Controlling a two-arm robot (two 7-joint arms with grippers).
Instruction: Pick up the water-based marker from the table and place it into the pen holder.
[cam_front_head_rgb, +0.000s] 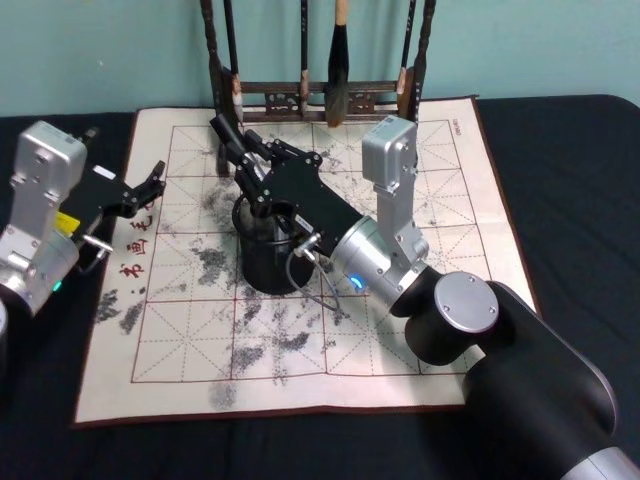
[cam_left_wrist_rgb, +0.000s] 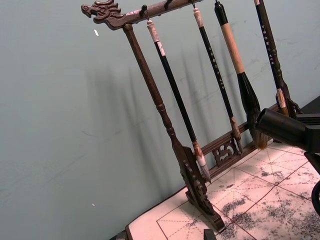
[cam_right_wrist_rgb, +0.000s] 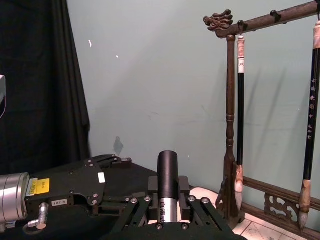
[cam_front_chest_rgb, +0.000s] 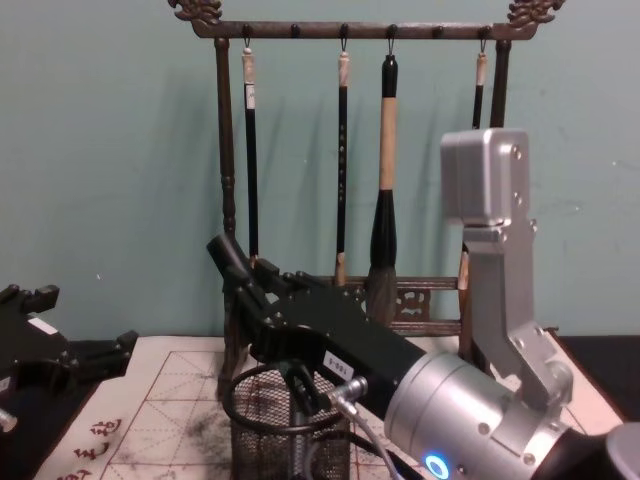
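Right gripper sits above the pen holder, reaching in from the robot's right across the calligraphy mat. Its fingers are closed on the water-based marker, a black cylindrical barrel that sticks out past the fingertips, tilted up and away toward the brush rack. In the chest view the marker is held clear above the holder's rim, angled up to the left, not inside the cup. The right wrist view shows the marker clamped between the fingers, black upper part and a paler band lower down.

The pen holder is a black mesh cup standing on the mat on the dark surface, near the mat's middle, in front of the rack.

Left gripper rests off to the robot's left at the mat's edge, well apart from the holder; fingers wide open, holding nothing. Its wrist view looks toward the rack with hanging brushes, the marker's tip entering at the side.
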